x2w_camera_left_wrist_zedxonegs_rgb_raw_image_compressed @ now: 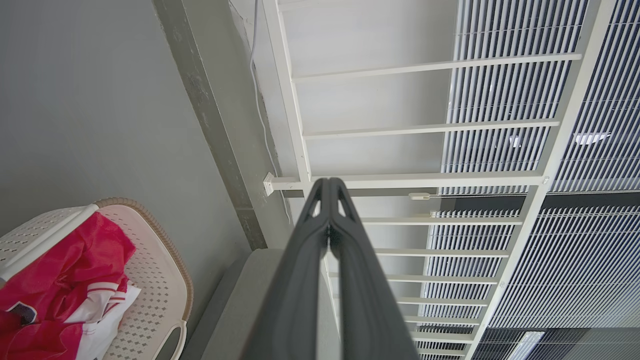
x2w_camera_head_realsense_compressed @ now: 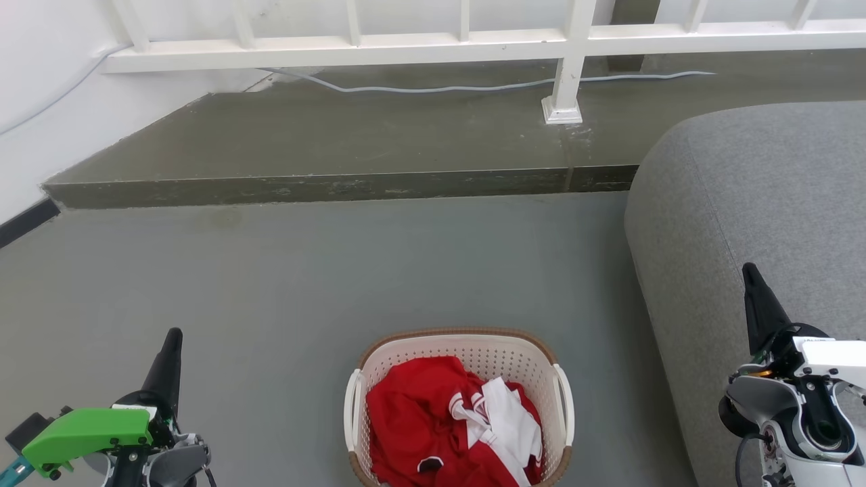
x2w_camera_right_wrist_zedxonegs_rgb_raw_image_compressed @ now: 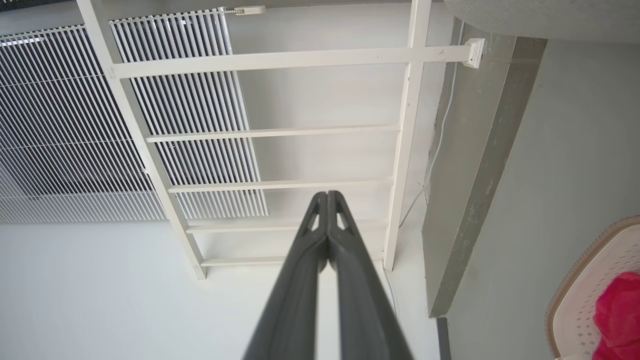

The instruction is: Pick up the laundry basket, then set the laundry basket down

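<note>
The laundry basket (x2w_camera_head_realsense_compressed: 473, 352) stands on the grey floor at the bottom middle of the head view, cream-white and perforated with a brown woven-look rim, holding red and white clothes (x2w_camera_head_realsense_compressed: 446, 426). White handles run along its left and right sides. My left gripper (x2w_camera_head_realsense_compressed: 172, 338) is raised at the lower left, well apart from the basket, shut with nothing in it. My right gripper (x2w_camera_head_realsense_compressed: 749, 272) is at the lower right over the sofa, also shut and empty. The basket (x2w_camera_left_wrist_zedxonegs_rgb_raw_image_compressed: 160, 260) shows at the lower left of the left wrist view and the basket's rim (x2w_camera_right_wrist_zedxonegs_rgb_raw_image_compressed: 585, 270) at the right edge of the right wrist view.
A grey sofa (x2w_camera_head_realsense_compressed: 758, 223) fills the right side, close to the basket. A raised concrete step (x2w_camera_head_realsense_compressed: 338, 182) crosses the floor beyond, with a white railing (x2w_camera_head_realsense_compressed: 568, 61) and a loose cable (x2w_camera_head_realsense_compressed: 440, 88) on it. A white wall (x2w_camera_head_realsense_compressed: 40, 101) lies to the left.
</note>
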`<state>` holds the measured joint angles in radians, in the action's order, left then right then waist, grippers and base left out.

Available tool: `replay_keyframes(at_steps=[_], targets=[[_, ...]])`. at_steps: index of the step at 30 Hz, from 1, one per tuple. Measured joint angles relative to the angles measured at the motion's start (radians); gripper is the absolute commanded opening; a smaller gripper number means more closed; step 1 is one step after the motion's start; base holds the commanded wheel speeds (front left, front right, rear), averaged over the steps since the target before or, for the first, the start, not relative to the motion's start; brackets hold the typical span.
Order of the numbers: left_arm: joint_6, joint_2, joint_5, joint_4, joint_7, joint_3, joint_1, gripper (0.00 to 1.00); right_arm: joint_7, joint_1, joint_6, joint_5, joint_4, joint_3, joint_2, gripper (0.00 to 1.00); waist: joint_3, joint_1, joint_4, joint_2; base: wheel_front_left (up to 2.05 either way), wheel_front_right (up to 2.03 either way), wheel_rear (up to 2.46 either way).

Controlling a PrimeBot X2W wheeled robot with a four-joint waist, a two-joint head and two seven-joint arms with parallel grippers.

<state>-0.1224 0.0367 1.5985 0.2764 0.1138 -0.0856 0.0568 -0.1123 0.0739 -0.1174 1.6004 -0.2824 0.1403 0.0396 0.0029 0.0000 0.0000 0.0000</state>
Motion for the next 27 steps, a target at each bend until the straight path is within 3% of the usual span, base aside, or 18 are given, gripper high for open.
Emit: replay_keyframes(at_steps=[27], targets=[[0.0,0.0,0.0,0.0,0.0,0.0,0.0,0.0,0.0,0.0,0.0,0.001,0.0,0.0,0.0,0.0,0.0,0.0,0.0,0.0,0.0,0.0,0.0]])
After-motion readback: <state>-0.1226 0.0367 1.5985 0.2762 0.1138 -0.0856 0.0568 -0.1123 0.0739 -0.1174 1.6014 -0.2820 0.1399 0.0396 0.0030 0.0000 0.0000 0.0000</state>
